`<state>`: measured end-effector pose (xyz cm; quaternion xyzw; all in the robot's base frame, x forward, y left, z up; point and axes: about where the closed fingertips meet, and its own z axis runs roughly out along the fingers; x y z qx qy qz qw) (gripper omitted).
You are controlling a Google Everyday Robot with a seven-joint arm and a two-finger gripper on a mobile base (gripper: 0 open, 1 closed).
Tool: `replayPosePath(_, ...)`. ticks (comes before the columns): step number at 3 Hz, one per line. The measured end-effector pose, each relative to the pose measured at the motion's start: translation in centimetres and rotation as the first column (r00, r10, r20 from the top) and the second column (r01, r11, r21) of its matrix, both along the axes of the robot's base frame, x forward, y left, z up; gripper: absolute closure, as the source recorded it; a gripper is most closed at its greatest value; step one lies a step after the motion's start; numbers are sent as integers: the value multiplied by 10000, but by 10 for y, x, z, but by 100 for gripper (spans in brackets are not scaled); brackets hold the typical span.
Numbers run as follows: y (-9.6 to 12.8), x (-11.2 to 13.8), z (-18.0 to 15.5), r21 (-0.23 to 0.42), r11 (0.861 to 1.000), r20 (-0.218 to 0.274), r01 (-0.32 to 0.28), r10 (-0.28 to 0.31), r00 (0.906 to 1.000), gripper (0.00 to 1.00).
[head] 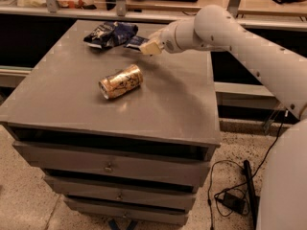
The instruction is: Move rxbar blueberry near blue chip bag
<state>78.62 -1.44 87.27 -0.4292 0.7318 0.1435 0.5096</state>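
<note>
Holding the bar (135,42) by its near end, my gripper (147,46) sits over the back of the cabinet (182,104), reached in from the right. My fingers (151,48) are closed on the wrapper, and the dark navy strip sticks out from them toward the left. The bar's free end lies right at the crumpled edge of the bag (110,33), which rests near the back left of the top. I cannot tell whether the two wrappers touch or only sit just beside each other. Nor can I tell whether the bar rests on the surface or hangs a little above it.

I judge the carry to be all but done: the bar is already near the bag, which is what the task asks. What is left is the placing. The next move calls for a small drop until the bar lies flat on the top, if it is not flat already. Then I part my fingers gently and draw back to the right and upward. The risk is nudging the light foil bag, or dragging the bar along as I let go, so the retreat should go straight away from the bag. The can (121,81) lies on its side well in front of all this and is out of my path.
</note>
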Motion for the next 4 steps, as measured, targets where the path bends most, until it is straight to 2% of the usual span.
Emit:
replayPosePath(2,23,35,-9,-166,9998,136,-95,97,9999,100)
replayPosePath(3,33,43,-16,-81,9995,18,-310,310,9995,87)
replayPosePath(4,43,45,-20,32,9986,-92,-533,533,9985,63)
